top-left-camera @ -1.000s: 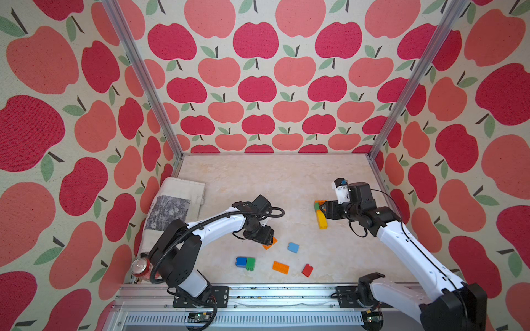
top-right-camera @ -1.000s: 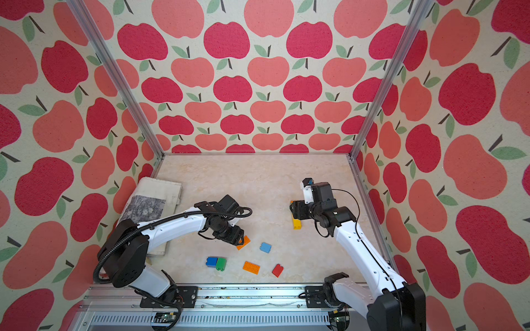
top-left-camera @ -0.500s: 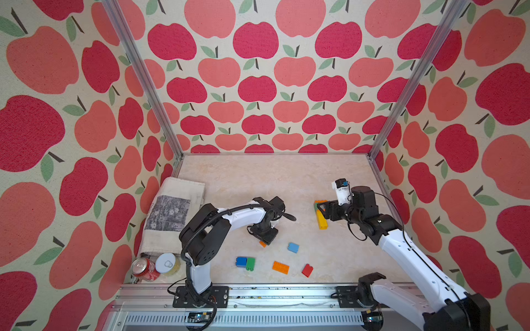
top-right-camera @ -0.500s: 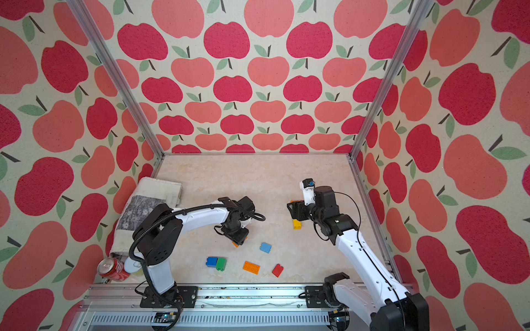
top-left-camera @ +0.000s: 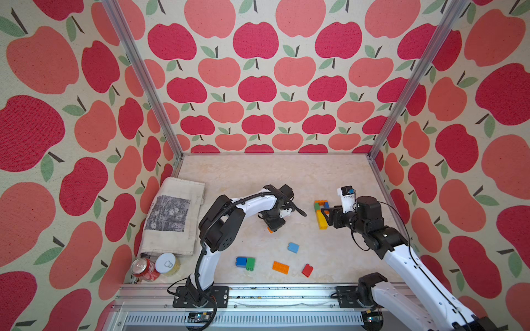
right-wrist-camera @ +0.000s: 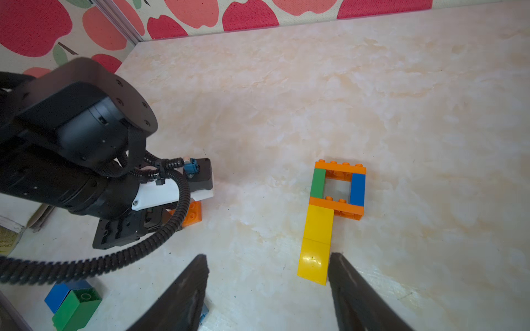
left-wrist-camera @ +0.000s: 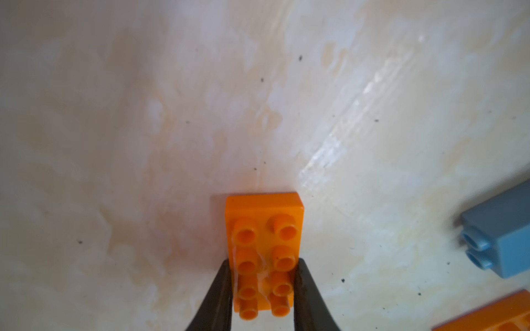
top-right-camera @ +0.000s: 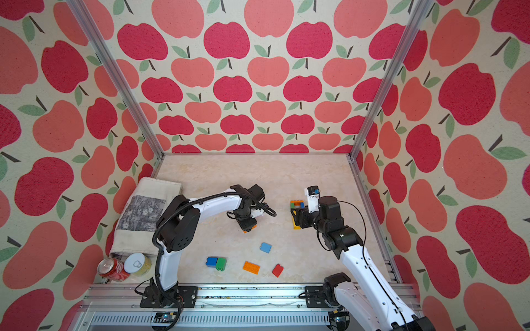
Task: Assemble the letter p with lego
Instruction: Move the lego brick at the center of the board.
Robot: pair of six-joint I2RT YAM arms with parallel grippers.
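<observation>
**Lego letter and both grippers.** The lego letter (top-left-camera: pixel 321 219) lies flat on the tabletop (right-wrist-camera: pixel 401 114), on the right arm's side. Two flat orange bars (right-wrist-camera: pixel 339 167), joined by a green brick (right-wrist-camera: pixel 318 183) and a blue brick (right-wrist-camera: pixel 358 189), close the loop. Two yellow bricks (right-wrist-camera: pixel 318 223) run on from the green side as the stem. It already reads as a P, so the build looks close to complete.

The right gripper (right-wrist-camera: pixel 268 258) hovers near the letter with its jaws apart and empty. It is well above the tabletop, not touching the letter.

Well apart, toward the table's middle, the left gripper (left-wrist-camera: pixel 263 266) is clamped across the narrow width of a flat orange brick (left-wrist-camera: pixel 265 229). This brick appears to rest studs-up on the surface, a hold suited to lifting it level. Where it is meant to go cannot be told.

Nearer the robot's base lie spares: a light blue brick (top-left-camera: pixel 293 247), a blue-and-green pair (top-left-camera: pixel 245 262), another orange plate (top-left-camera: pixel 280 267) and a red brick (top-left-camera: pixel 307 270).
</observation>
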